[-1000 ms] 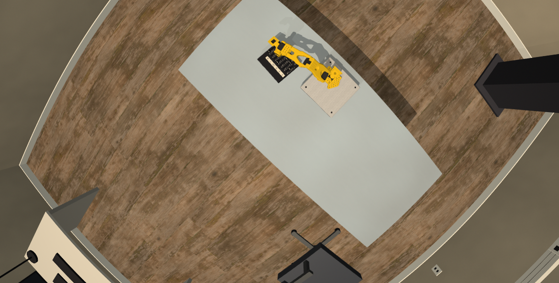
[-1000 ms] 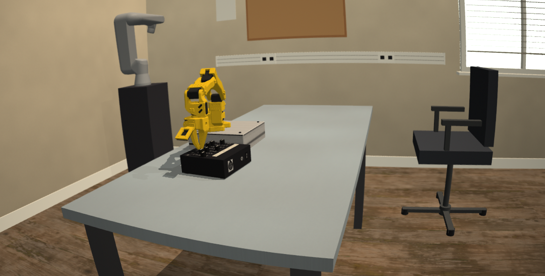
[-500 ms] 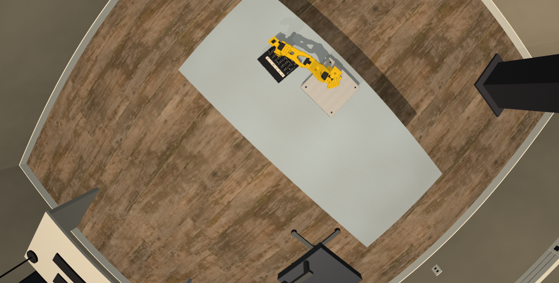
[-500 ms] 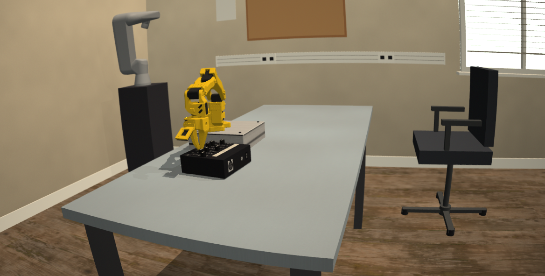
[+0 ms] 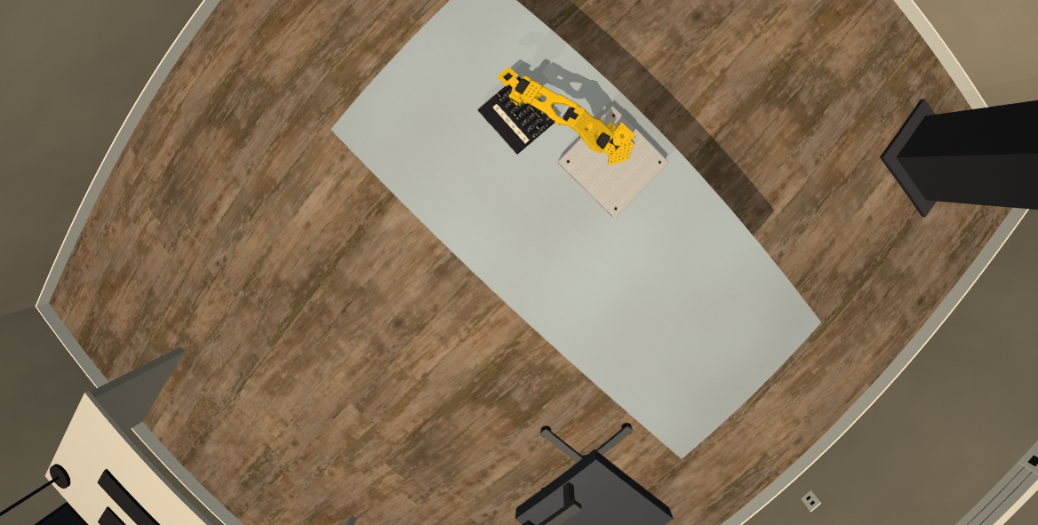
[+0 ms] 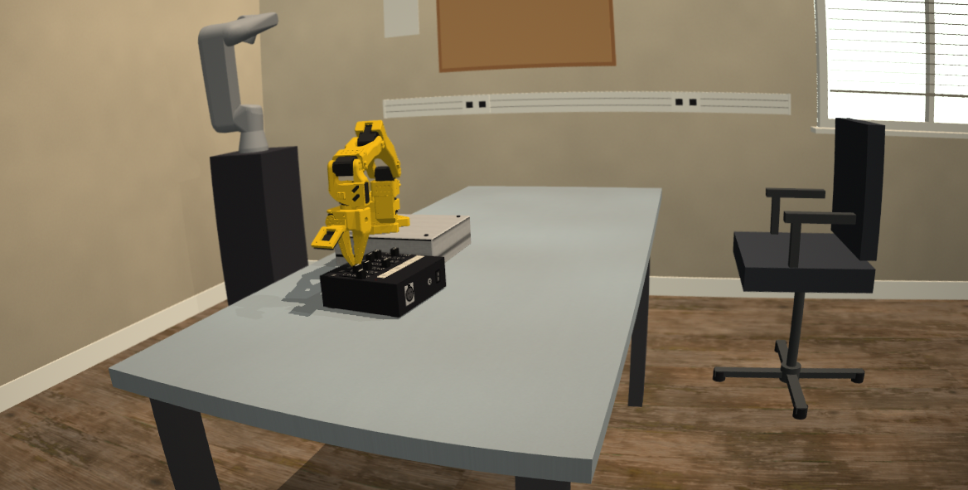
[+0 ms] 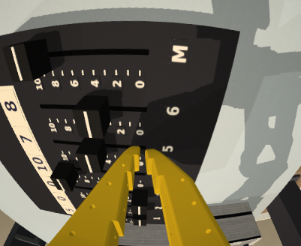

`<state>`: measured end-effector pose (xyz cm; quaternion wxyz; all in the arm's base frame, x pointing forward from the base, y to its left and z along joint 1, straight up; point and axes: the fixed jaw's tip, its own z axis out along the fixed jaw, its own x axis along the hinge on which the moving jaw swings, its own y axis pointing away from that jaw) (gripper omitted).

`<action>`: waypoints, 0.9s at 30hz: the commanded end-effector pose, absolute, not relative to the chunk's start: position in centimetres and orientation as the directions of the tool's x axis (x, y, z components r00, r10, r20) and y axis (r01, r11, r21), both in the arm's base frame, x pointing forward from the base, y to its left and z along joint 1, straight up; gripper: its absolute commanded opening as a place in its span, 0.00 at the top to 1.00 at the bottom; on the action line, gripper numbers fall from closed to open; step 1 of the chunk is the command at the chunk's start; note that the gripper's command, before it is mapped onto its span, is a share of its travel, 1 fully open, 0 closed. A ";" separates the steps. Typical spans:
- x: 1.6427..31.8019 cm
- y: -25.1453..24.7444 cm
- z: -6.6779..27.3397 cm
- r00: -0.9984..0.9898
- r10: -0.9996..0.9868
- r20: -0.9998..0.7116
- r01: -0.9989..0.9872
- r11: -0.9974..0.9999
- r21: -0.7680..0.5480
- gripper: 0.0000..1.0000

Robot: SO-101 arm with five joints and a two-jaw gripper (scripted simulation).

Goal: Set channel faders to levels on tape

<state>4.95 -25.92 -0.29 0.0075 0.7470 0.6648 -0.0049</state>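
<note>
The black lighting desk [image 5: 500, 122] [image 6: 379, 289] [image 7: 201, 84] lies on the grey table [image 5: 580, 289] [image 6: 474, 351]. In the wrist view its cream tape strip [image 7: 17, 124] reads 8, 7, 10 downward. The master fader cap [image 7: 34, 56] sits near 10 on the row marked M. The channel 6 cap [image 7: 93, 114] sits mid-scale, and the channel 5 cap [image 7: 89, 151] sits below it. Another cap [image 7: 64, 175] lies toward the tape. My yellow gripper [image 6: 354, 259] [image 7: 142, 151] is shut and empty, tips just above the low end of the channel 5 row. A small cap [image 7: 139, 196] shows through the gap between the fingers.
The arm's pale base plate [image 5: 624, 183] [image 6: 440, 232] lies behind the desk. A grey robot arm stands on a black pedestal [image 6: 260, 215] at the table's left. An office chair [image 6: 805, 256] stands to the right. The table's left edge is close to the desk.
</note>
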 end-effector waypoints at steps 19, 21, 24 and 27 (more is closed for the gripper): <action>5.3 -25.7 -0.6 0.119 0.993 0.002 0.993 -0.119 -0.001 1.00; 5.3 -25.8 -0.5 0.119 0.993 0.002 0.993 -0.119 -0.001 1.00; 5.4 -25.8 -0.5 0.119 0.993 0.002 0.993 -0.119 -0.001 1.00; 5.4 -25.8 -0.5 0.119 0.993 0.002 0.993 -0.119 -0.001 1.00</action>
